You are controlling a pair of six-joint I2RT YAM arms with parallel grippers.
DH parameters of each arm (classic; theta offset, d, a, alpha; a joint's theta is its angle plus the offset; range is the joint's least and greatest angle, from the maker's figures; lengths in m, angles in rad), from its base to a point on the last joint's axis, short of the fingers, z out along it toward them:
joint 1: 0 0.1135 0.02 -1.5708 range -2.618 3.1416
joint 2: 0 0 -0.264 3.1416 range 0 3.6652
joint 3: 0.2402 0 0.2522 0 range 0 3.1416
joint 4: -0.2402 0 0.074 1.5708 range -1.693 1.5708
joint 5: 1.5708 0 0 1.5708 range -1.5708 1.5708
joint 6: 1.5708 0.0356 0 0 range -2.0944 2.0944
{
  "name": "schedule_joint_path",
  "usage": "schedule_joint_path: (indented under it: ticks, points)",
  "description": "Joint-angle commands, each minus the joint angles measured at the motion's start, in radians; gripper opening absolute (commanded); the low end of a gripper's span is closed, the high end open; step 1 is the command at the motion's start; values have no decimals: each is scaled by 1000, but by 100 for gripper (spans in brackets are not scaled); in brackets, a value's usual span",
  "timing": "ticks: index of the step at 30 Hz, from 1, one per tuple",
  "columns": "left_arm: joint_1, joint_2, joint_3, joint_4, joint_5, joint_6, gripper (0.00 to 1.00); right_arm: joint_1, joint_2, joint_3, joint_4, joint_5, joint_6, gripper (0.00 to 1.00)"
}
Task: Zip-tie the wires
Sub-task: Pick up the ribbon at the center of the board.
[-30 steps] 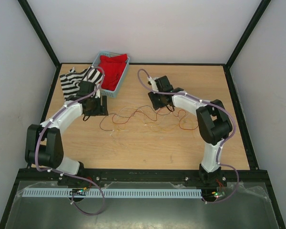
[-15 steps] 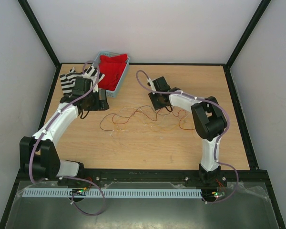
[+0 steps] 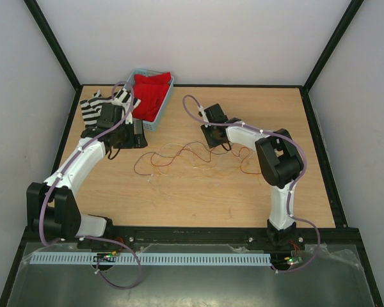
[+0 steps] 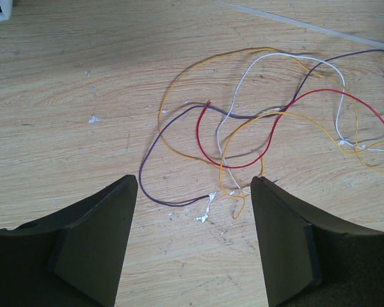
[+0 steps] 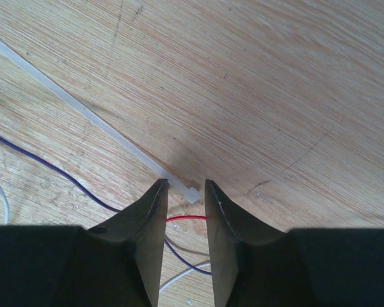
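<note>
The left gripper (image 4: 193,188) hangs wide open well above the wooden table (image 4: 64,77). The wires (image 4: 278,114) sprawl in loose loops ahead of its fingers, untouched. The right gripper (image 5: 184,187) sits low at the table with its jaws narrow but apart. A white zip tie (image 5: 83,112) has its head at their tips, and a red strand crosses the gap.

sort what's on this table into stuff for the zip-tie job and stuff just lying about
For the job: loose thin red, orange, purple and white wires; whitish plastic zip tie.
Lying about: light blue plastic basket; red cloth inside it; black-and-white striped cloth.
</note>
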Motion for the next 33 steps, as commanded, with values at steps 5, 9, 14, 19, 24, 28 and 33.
schedule_joint_path:
  ticks: [5,9,14,19,24,28,33]
  points:
    - [3,3,24,-1,9,1,74,0,22,-8,-35,21,5,34]
    - [3,5,24,0,11,1,74,0,15,-8,-35,17,-4,24]
    - [3,0,26,0,22,-1,74,0,-6,0,-36,0,-24,14]
    - [3,-2,58,5,132,-11,74,-1,-50,21,-42,6,-52,9]
    - [3,-23,87,51,269,-74,74,-1,-95,62,-44,-2,-54,7]
    - [3,-76,55,169,347,-177,74,-1,-132,91,-44,-34,-46,4]
    - [3,-101,62,235,410,-221,75,-2,-206,69,-44,-85,-82,1]
